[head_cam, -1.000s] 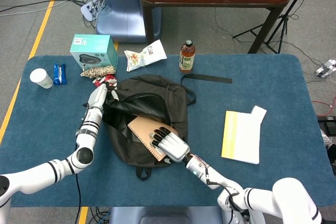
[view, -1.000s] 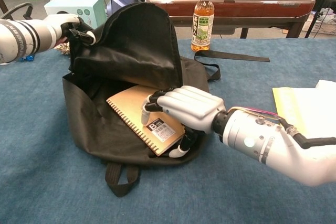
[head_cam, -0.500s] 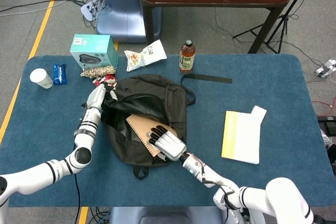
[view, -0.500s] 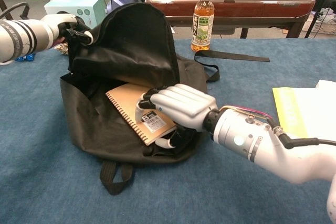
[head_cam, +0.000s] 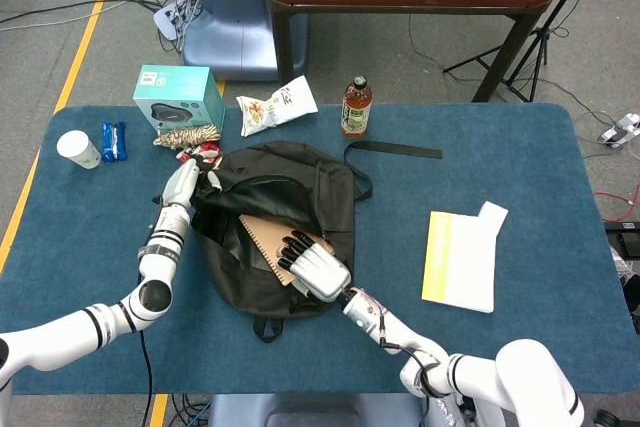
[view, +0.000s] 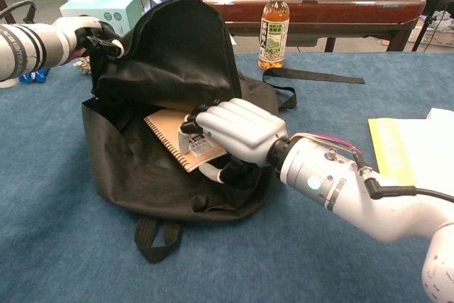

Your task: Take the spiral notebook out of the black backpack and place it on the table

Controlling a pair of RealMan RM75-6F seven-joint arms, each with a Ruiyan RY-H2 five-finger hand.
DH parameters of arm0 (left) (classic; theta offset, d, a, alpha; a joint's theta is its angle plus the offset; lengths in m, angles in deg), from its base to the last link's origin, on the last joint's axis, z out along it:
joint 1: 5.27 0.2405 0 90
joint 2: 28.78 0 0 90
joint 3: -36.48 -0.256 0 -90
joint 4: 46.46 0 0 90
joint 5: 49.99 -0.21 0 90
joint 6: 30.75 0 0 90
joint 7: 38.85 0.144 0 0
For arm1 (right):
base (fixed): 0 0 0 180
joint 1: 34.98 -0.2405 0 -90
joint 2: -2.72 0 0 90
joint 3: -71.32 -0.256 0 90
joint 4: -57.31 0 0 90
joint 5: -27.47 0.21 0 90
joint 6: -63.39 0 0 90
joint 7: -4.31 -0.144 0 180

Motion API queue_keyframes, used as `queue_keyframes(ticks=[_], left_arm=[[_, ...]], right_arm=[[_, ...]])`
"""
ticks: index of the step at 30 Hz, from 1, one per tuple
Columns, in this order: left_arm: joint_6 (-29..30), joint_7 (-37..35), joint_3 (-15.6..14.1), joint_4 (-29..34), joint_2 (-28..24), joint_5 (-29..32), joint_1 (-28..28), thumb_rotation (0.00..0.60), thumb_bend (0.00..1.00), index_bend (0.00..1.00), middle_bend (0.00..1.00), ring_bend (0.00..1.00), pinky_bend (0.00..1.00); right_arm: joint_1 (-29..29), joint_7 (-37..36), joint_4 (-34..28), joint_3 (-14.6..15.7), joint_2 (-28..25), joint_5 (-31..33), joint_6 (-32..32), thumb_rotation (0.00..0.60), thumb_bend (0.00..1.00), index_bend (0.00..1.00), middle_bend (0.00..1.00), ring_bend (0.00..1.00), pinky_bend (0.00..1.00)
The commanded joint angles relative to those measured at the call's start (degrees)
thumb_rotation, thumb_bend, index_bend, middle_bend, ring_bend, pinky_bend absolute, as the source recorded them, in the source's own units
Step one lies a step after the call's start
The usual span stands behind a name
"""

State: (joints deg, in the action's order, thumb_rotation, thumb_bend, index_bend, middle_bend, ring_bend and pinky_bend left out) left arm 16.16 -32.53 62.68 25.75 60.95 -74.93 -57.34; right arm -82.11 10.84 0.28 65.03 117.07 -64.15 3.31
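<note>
Blue felt tabletop, your right hand point(view: 237, 129) in the bag's mouth.

Nearest you, that hand pinches the spiral notebook point(view: 174, 140), fingers on top and thumb beneath its labelled corner; most of it lies inside the black backpack point(view: 142, 175). It looks light and stiff, with a smooth card cover, so grip firmly clear of the wire spine. Nothing else shows inside. Farther back, your left hand point(view: 89, 33) grips the raised flap, holding the mouth open.
</note>
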Motion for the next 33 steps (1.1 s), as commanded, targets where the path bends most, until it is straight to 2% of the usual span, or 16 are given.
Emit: queue_keyframes(ticks=[1,5,10,16,23,33], left_arm=[[-0.1,-0.2,0.2,0.0,-0.1,0.2,0.0,0.600,0.74,0.73,0.16,0.03,0.06],[-0.3,-0.6,0.6,-0.1,-0.2,0.6,-0.2,0.600,0.74,0.73,0.16,0.03,0.06],[-0.3,-1.0,0.8,-0.3,-0.3,0.7,-0.3,0.600,0.74,0.73,0.16,0.03,0.06],[-0.5,-1.7,1.1,-0.9,-0.4,0.8,-0.2,0.600,0.74,0.73,0.16,0.03,0.06],[-0.4,-2.1,0.9,-0.7,-0.6,-0.1,0.0,0.600,0.74,0.73,0.16,0.03,0.06],[-0.1,-2.5,0.6,0.1,-1.1,-0.6,0.5,0.600,0.74,0.73,0.16,0.03,0.06]], right_arm=[[0.0,-0.1,0.8,-0.7,0.6,0.0,-1.3,0.600,0.48,0.53,0.33,0.18,0.15],[-0.1,1.0,1.5,-1.7,1.3,0.6,-2.2,0.600,0.48,0.60,0.35,0.18,0.15],[-0.4,1.0,2.1,-2.1,1.5,0.2,-3.9,0.600,0.48,0.71,0.40,0.23,0.17],[-0.4,-0.8,0.0,-2.3,-0.4,-1.5,-7.4,0.600,0.48,0.76,0.44,0.29,0.21],[0.2,-0.7,-7.7,-3.5,-5.6,-2.9,-11.6,0.600,0.49,0.80,0.49,0.35,0.24],[2.4,0.2,-22.4,-5.6,-16.0,-4.6,-17.2,0.600,0.49,0.83,0.55,0.43,0.29]])
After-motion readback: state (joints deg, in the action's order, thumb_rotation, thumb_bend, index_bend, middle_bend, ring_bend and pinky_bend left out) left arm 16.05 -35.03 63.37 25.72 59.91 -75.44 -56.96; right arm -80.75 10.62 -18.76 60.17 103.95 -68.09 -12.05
